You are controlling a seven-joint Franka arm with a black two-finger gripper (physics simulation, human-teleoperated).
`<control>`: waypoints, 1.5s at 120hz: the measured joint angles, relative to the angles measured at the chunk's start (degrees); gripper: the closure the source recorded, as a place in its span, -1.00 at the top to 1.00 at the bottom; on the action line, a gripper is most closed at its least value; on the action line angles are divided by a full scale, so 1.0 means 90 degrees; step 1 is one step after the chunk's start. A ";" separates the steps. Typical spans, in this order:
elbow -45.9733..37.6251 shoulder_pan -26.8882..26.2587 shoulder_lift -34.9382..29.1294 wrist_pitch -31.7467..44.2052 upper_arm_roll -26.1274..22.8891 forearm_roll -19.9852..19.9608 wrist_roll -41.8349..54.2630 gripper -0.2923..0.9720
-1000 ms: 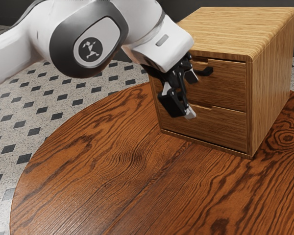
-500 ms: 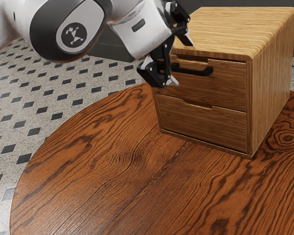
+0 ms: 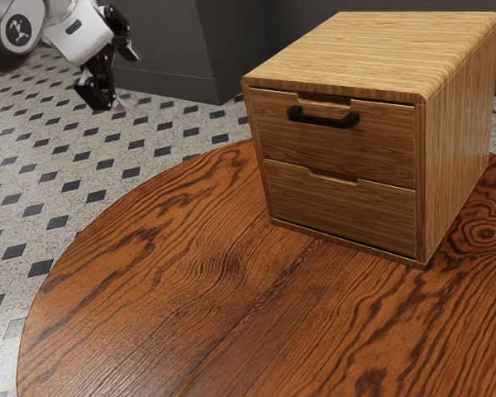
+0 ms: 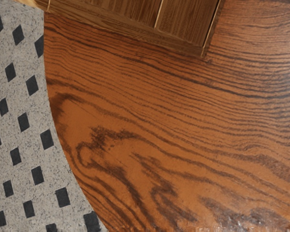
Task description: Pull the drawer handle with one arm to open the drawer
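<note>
Wordless emblem (image 3: 17, 27), seemingly, on arm (image 3: 70, 29)

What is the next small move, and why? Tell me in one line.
Probably carry the tool toward the exterior view's right, up to the black handle. The tool hangs open above the tiled floor, well apart from the cabinet, and the top drawer looks shut, so nothing can be pulled yet.

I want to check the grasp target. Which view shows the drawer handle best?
The exterior view: the handle sits on the top drawer, whole and unobstructed. The wrist view looks down at the table and the cabinet base, below the handle.
</note>
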 joint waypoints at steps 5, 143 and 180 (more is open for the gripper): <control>0.0013 0.0323 0.0002 0.0001 -0.0175 -0.0031 0.0067 0.49; 0.0009 -0.0483 0.0019 0.0008 -0.0455 -0.0152 0.0799 0.34; 0.0093 -0.0946 0.0199 0.0264 -0.0434 -0.0130 0.0861 0.34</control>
